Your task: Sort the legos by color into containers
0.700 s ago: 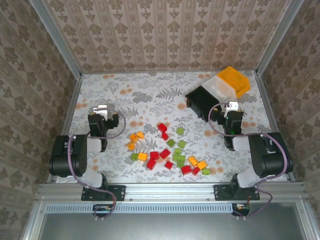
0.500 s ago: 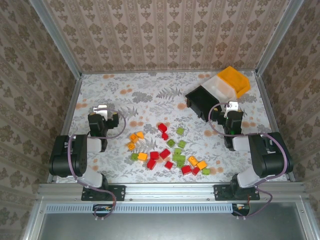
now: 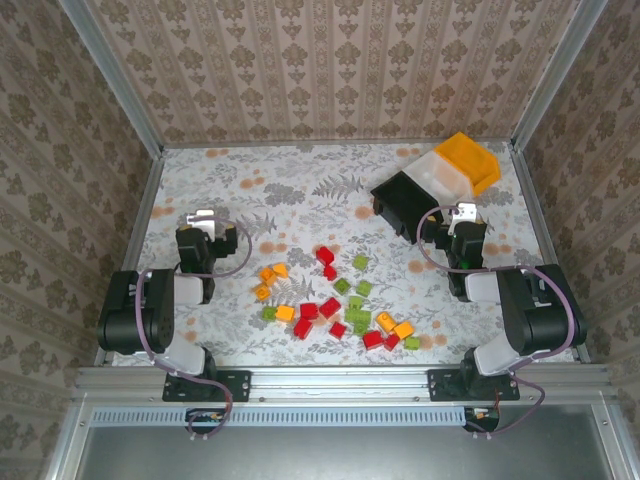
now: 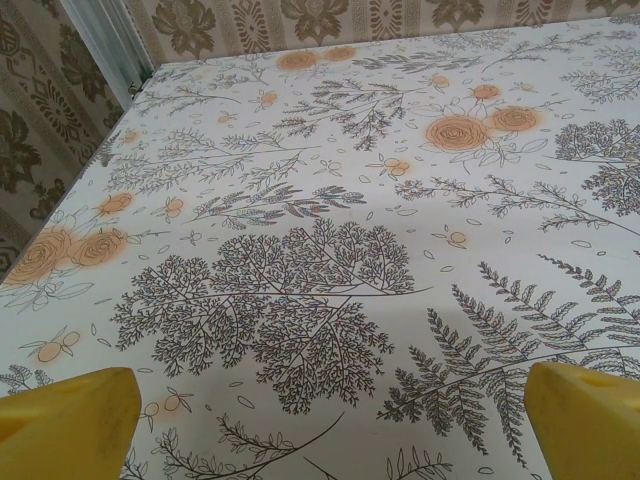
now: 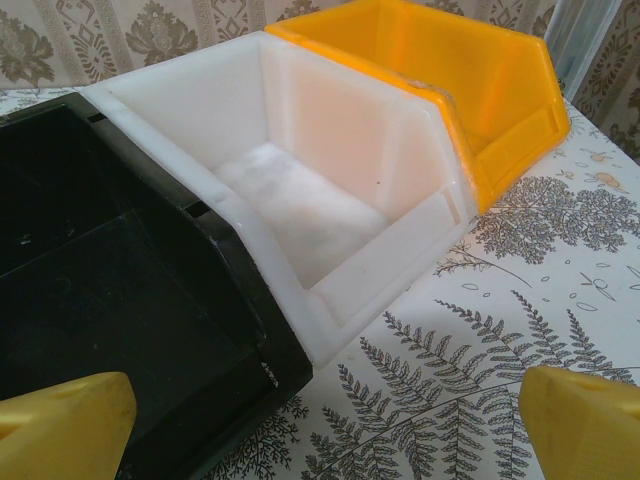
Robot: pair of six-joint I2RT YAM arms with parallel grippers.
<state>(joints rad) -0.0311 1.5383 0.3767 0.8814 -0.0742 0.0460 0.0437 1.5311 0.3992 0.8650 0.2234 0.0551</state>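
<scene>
The left gripper [image 3: 204, 216] sits near the left edge of the table [image 3: 300, 178], jaws wide, holding nothing. The legos [image 3: 335, 300] lie mixed in a loose scatter near the front middle, between both grippers, well apart from each. They are tiny and close together, so a grab could pinch two colors or flick some away. The right gripper [image 3: 462, 213] is wide and empty too, just beside the black bin [image 3: 403, 200]. The white bin [image 3: 445, 175] presses against it and the orange bin [image 3: 472, 160] against the white one, near the far right corner; a bump could tip them.
</scene>
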